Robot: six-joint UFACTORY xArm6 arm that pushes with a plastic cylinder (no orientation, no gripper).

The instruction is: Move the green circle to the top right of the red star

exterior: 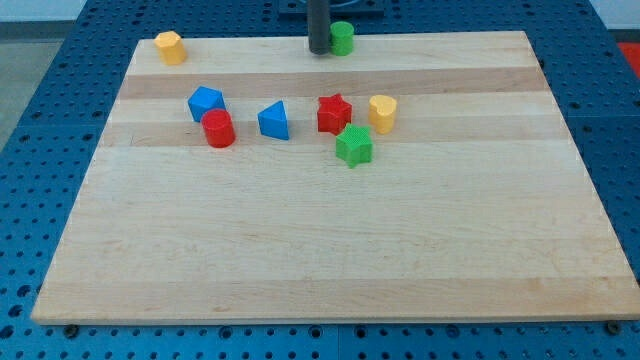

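The green circle (342,38) stands at the top edge of the wooden board (330,260), a little right of centre. My tip (318,51) is right beside it, on its left, touching or nearly touching. The red star (334,113) lies lower down, near the middle of the board, well below the green circle. A yellow heart (382,112) sits just right of the red star. A green star (353,146) sits just below and right of the red star.
A blue triangle (274,121) lies left of the red star. A red cylinder (218,129) and a blue block (205,102) sit further left, touching. A yellow hexagon (170,47) stands in the top left corner. A blue pegboard surrounds the board.
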